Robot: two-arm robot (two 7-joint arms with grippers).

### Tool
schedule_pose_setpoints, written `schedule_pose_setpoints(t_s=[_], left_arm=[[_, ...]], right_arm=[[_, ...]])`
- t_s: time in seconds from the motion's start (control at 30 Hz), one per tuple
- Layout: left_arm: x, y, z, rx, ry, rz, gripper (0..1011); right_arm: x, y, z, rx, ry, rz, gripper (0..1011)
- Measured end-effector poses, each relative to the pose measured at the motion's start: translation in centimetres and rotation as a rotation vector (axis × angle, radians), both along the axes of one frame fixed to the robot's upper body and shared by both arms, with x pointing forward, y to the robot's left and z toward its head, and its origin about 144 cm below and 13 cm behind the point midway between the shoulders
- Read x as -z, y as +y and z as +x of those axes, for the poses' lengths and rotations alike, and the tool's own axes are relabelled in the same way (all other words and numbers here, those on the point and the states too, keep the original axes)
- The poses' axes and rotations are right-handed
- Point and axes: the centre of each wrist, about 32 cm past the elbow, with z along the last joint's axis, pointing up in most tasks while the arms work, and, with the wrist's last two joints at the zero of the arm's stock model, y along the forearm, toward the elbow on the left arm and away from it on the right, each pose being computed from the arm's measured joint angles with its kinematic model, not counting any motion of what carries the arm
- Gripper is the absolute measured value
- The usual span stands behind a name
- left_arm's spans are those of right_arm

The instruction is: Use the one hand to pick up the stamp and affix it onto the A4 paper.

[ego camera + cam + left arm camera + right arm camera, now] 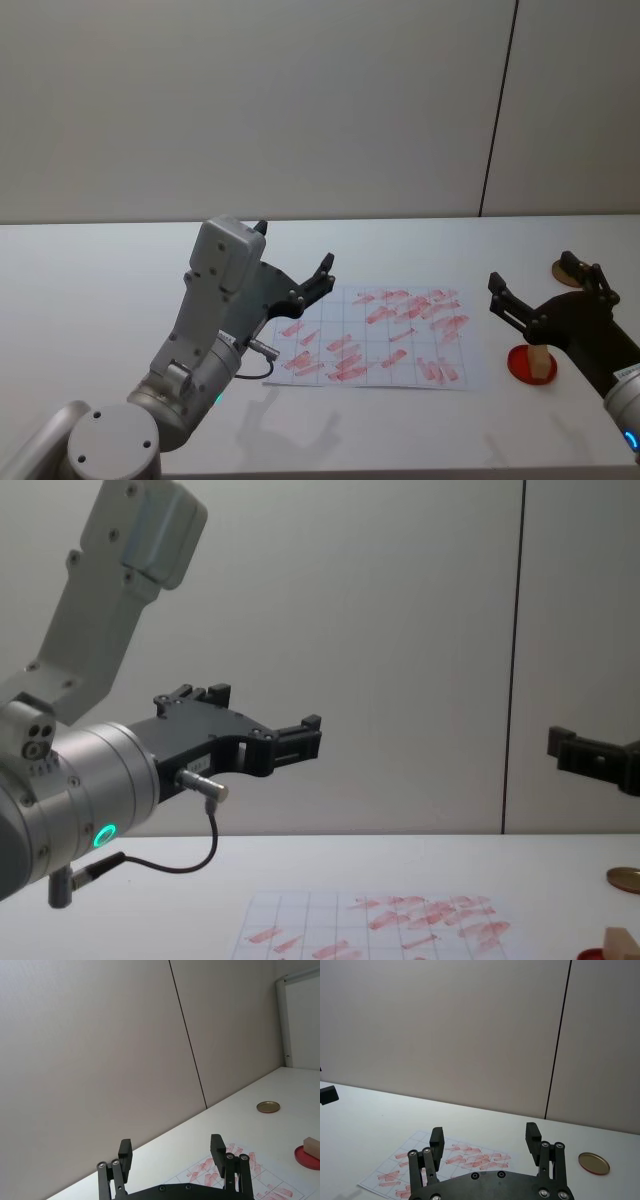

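Observation:
The stamp (pixel 541 360), a small pale tan block, stands on the red round pad (pixel 520 366) at the right of the table. The stamp (pixel 311 1146) also appears in the left wrist view and low at the right edge of the chest view (pixel 622 942). My right gripper (pixel 532 272), on the arm with the blue ring, hangs open above the table just behind the stamp, holding nothing. Its fingers (pixel 532 1135) stand wide apart. The A4 paper (pixel 375 335), gridded and covered in red marks, lies flat mid-table. My left gripper (pixel 295 250) is raised and open over the paper's left edge.
A brass-coloured round disc (pixel 562 270) lies on the white table behind the right gripper, and the disc (pixel 594 1163) also shows in the right wrist view. A grey panelled wall runs behind the table. The big left arm (pixel 90 780) fills the near left.

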Motion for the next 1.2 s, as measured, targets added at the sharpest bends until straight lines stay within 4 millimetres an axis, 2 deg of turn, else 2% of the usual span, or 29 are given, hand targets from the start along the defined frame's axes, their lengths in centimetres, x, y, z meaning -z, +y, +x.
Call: schedule_pose_setpoints(t_s=[1.2], left_arm=[[0.00,0.00,0.00,0.000,0.000,0.000,993]], right_arm=[[-0.22,0.20,0.01,0.008,0.003,0.000,1001]])
